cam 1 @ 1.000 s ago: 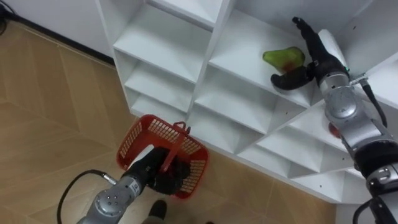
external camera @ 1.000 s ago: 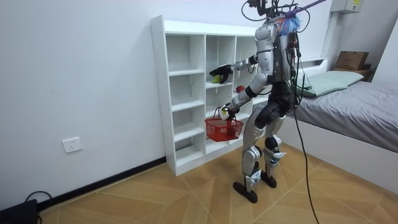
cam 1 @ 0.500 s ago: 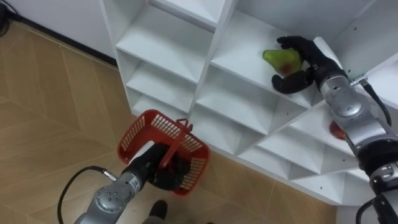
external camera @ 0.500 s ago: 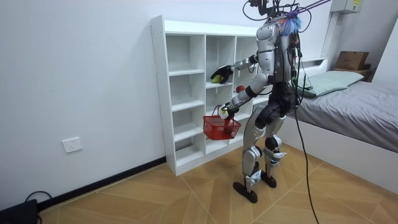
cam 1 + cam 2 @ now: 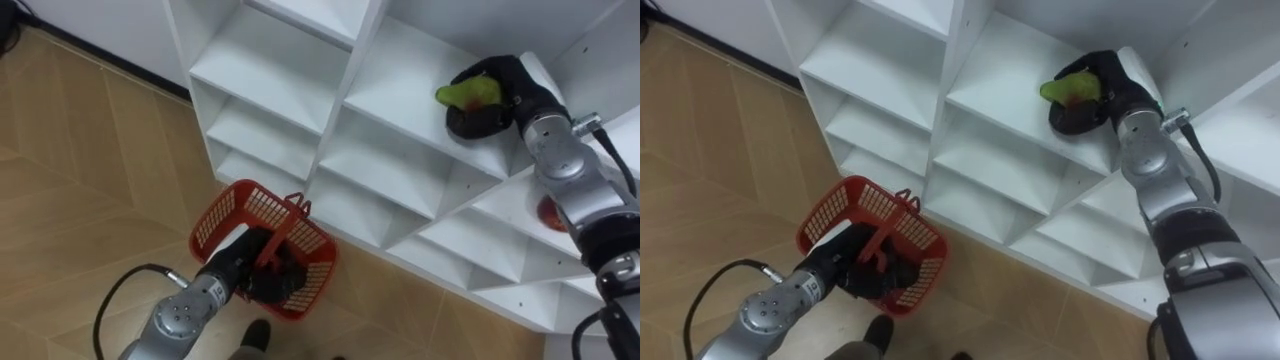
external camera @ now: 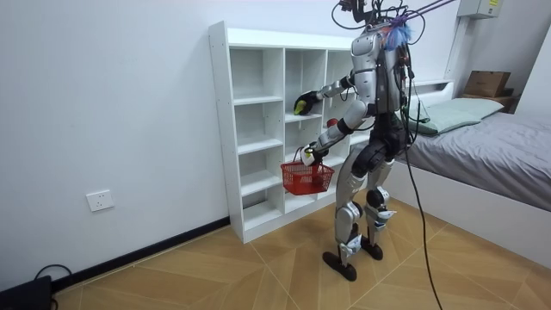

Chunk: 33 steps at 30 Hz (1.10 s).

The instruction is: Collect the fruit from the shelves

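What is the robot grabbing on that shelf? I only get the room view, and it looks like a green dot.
Observer: A green pear with a reddish patch. In the eye views the right hand has its fingers curled round it.
Operator: Is it holding the basket properly?
Observer: Yes, the left hand has its fingers curled round the handle of the red basket.
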Available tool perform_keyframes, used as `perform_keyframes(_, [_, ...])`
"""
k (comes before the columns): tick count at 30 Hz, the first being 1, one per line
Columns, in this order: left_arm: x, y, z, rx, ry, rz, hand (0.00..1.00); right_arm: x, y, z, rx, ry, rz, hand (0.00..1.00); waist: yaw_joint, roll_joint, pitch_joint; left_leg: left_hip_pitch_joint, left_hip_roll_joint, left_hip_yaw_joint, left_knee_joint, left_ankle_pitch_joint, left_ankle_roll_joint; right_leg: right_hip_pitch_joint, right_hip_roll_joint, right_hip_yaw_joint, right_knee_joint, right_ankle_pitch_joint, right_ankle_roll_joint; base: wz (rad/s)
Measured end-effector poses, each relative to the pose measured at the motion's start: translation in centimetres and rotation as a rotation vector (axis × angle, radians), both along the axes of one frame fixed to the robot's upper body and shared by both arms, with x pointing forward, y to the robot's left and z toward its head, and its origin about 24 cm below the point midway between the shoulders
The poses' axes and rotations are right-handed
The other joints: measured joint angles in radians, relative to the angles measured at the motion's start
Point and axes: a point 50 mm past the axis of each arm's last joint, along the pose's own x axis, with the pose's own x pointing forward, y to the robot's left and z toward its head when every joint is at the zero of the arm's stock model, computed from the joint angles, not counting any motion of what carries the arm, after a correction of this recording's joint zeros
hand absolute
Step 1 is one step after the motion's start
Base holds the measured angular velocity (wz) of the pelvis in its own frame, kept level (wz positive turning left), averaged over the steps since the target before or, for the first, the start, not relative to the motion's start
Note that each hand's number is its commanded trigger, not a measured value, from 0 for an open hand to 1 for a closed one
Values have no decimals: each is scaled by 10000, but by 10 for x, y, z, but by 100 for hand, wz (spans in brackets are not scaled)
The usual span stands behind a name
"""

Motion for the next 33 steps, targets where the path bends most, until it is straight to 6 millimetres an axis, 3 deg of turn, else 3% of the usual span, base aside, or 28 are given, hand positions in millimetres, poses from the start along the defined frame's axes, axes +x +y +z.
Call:
perform_keyframes(4, [0,0,0,1,-3,6,100,1,0,2,42,-66,-23,100,4,-9,57,-13,-6,-1,1,-3,2,-1,0,-6,-3,-1,2,0])
perform_keyframes(13, [1,0,1,-1,-11,-36,100,1,1,2,-61,-118,46,100,-7,-8,56,-18,1,25,-5,-2,3,-50,-14,-9,-12,-10,15,-1])
perform_keyframes(24, [0,-8,0,-95,-146,-123,100,-3,16,9,-803,-978,700,100,-31,23,37,-28,44,399,-24,-87,71,-296,-13,448,181,-14,25,-10])
perform_keyframes(30, [1,-4,1,46,-437,215,100,-9,30,12,-1083,-1523,1259,100,-205,304,8,-152,143,485,98,-164,83,-404,4,474,205,2,29,-4])
perform_keyframes(33, [0,-4,-2,69,-371,327,100,-13,41,11,-1109,-1737,1625,100,-296,526,-82,-175,167,541,100,-180,79,-460,17,489,213,4,25,-7])
